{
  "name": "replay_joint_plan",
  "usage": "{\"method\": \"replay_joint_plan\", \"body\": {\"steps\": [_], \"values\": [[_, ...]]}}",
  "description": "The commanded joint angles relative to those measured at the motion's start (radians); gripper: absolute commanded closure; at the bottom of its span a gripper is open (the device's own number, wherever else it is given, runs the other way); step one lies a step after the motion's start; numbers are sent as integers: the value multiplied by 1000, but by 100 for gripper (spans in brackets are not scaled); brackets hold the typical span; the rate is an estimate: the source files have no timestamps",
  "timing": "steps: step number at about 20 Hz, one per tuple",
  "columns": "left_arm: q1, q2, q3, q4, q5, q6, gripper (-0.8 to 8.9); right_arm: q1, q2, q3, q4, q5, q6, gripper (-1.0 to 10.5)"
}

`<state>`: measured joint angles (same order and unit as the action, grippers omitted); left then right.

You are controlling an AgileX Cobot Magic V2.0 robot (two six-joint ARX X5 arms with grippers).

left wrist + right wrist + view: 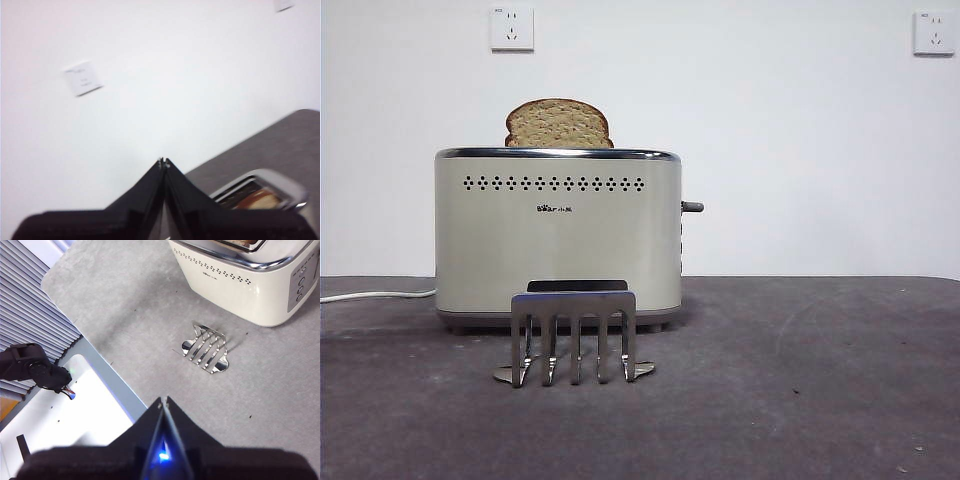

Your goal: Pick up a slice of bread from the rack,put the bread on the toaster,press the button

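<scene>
Left gripper [163,162]: I'm seeing fingers pressing together, holding nothing.
Right gripper [163,401]: likewise closing on nothing.
Slice of bread [558,124]: standing in the toaster [558,240].
Rack [574,335]: sitting empty.

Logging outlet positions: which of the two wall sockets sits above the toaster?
The left wall socket, almost directly over the slice of bread standing in the toaster. The right wall socket is far off to the side.

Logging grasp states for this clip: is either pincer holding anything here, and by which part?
Nothing is held. The left pincer and right pincer are both shut on nothing, and the slice of bread stands in the toaster.
</scene>
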<state>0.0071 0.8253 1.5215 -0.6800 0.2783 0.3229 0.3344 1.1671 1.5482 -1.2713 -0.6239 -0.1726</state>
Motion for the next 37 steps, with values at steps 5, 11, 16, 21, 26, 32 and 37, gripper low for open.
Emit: {"method": "replay_joint_plan", "body": {"steps": [5, 11, 16, 21, 26, 32, 37], "values": [[35, -283, -553, 296, -45, -13, 818, 0, -3, -6, 2, 2, -1, 946], [35, -535, -1030, 521, -47, -17, 818, 0, -3, -6, 2, 2, -1, 946], [35, -694, -1292, 543, -51, -17, 818, 0, -3, -6, 2, 2, -1, 946], [35, -816, -1460, 526, -67, -17, 818, 0, -3, -6, 2, 2, -1, 946], [35, -823, -1514, 499, -67, -42, 818, 0, -3, -6, 3, 2, -1, 946], [35, -823, -1514, 500, -68, -114, 817, 0, -3, -6, 5, 2, -1, 946], [35, -823, -1514, 500, -67, -114, 818, 0, -3, -6, 5, 2, -1, 946]]}}
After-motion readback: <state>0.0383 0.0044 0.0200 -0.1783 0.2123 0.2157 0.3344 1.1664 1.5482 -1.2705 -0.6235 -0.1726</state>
